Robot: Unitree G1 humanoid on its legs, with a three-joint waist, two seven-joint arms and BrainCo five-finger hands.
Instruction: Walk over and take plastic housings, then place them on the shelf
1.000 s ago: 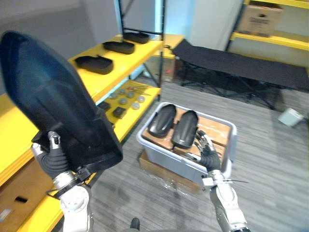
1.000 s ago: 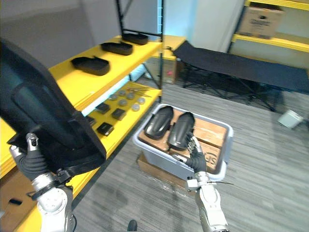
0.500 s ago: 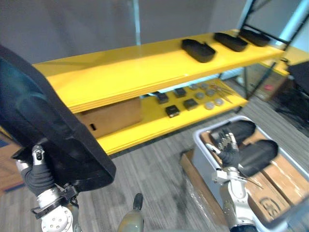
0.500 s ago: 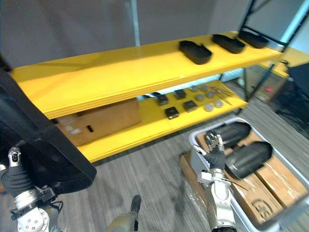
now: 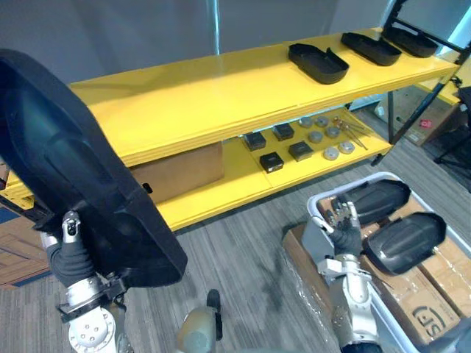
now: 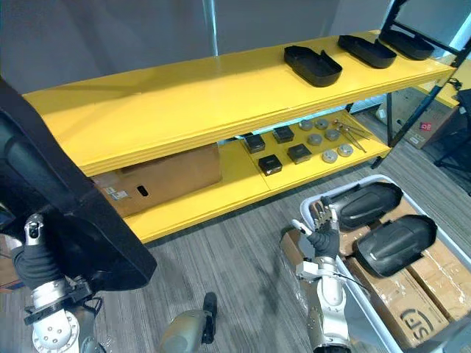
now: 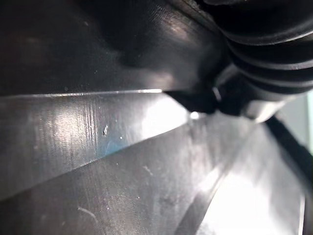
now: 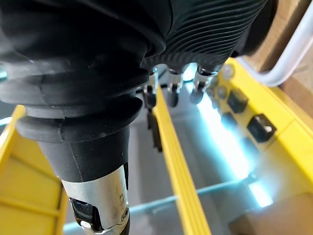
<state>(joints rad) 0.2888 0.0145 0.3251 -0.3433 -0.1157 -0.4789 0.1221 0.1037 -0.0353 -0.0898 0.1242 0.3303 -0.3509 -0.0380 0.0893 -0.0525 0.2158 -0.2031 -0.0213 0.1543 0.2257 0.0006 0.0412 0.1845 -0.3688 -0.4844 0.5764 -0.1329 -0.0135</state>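
Note:
A large black plastic housing [image 5: 66, 169] stands upright at the left, carried by my left hand [image 5: 70, 254], whose thumb presses on its lower part; the fingers are behind it. Its glossy inner surface [image 7: 122, 161] lies close against the wrist. The yellow shelf [image 5: 206, 95] stretches across ahead, with three black housings on its right end, the nearest [image 5: 318, 62] lying flat. My right hand [image 5: 344, 234] hangs open with straight fingers [image 8: 171, 93] by the rim of a grey bin [image 5: 324, 202]. Two more housings [image 5: 379, 200] [image 5: 408, 239] lie in that bin.
The lower shelf board carries small black and grey parts [image 5: 294, 147] and a cardboard box [image 5: 180, 173]. The bin rests on a wrapped cardboard carton [image 5: 302, 254] on grey plank floor. A black shelf upright [image 5: 419, 103] stands at the right.
The camera has swung left, so the shelf now faces me and the bin sits at the lower right. The housing stays in my left hand; the right hand keeps its pose.

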